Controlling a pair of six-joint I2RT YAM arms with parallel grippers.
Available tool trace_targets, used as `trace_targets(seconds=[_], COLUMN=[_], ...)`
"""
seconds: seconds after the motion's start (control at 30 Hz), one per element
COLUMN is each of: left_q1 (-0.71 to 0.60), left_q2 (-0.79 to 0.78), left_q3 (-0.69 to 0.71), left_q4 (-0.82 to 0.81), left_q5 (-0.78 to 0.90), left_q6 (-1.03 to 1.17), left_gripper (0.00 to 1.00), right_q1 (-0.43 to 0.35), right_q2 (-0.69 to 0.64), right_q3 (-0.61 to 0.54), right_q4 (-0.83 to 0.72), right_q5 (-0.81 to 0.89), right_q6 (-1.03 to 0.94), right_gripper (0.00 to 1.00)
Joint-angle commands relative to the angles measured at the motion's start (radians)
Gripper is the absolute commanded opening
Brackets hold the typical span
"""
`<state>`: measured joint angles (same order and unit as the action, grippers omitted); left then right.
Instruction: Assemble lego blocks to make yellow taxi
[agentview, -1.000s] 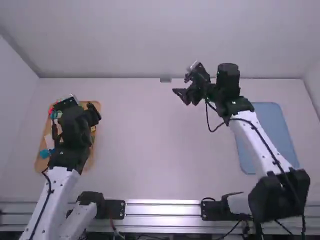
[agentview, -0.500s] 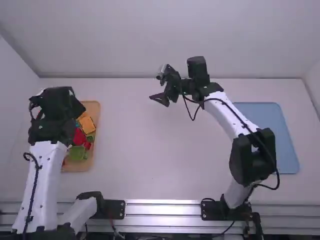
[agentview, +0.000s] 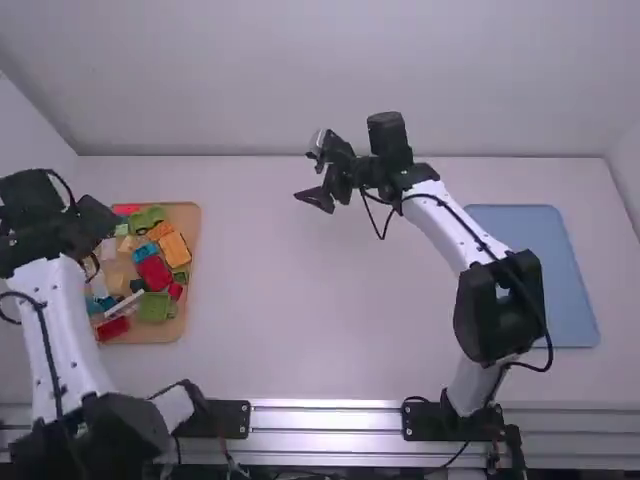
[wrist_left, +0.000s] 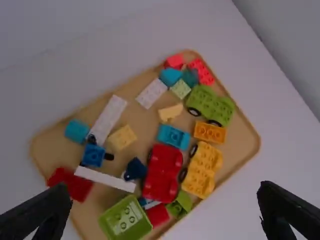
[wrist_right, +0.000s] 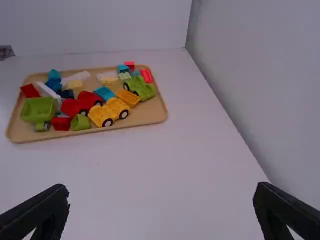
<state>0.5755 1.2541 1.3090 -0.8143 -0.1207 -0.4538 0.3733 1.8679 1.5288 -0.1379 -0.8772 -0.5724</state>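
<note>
White links (agentview: 445, 237) running between chunky black joints (agentview: 500, 310), thin black cables (agentview: 547, 335) looping along both arms (agentview: 75, 330), dark base plates (agentview: 238, 418) sitting at five and seven o'clock

A blue mat (agentview: 572, 280) on the white desk (agentview: 280, 290)

It lies toward the right end (mat or shallow tray, hard to tell), its corners rounded. A pale back wall (agentview: 260, 70) stands behind, with side walls (agentview: 28, 150) left and right. A metal rail (agentview: 325, 421) runs along the near edge.

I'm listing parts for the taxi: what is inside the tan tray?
The tray holds a yellow car, a red car, a green car, an orange brick and other blocks. Whatever lies beneath them is covered.
</note>
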Motion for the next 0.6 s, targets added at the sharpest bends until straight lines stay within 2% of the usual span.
trace_targets(seconds=[0.0,0.1,0.2,0.33,0.57], left_q1=[0.004,-0.018,-0.066,-0.143,-0.245], left_q2=[0.09,0.197,0.355,0.503,0.625], left_q3=[0.086,0.187,0.346,0.472,0.476], left_q4=[-0.019,-0.073,-0.151,-0.198,-0.192], left_q5=[0.079,0.079,0.135,0.128,0.051], left_q6=[0.07,0.073,0.14,0.156,0.135], left_gripper=[0.99,0.99,0.99,0.99,0.99], right_q1=[0.0,0.003,0.0,0.0,0.0], right_q2=[0.011,0.011,0.011,0.011,0.011], right_q3=[0.037,0.037,0.037,0.037,0.036], right_q4=[0.0,0.0,0.001,0.002,0.002], right_q5=[-0.016,-0.014,-0.015,-0.012,-0.012], right_q6=[0.0,0.007,0.026,0.039,0.053], right_gripper=[0.99,0.99,0.99,0.99,0.99])
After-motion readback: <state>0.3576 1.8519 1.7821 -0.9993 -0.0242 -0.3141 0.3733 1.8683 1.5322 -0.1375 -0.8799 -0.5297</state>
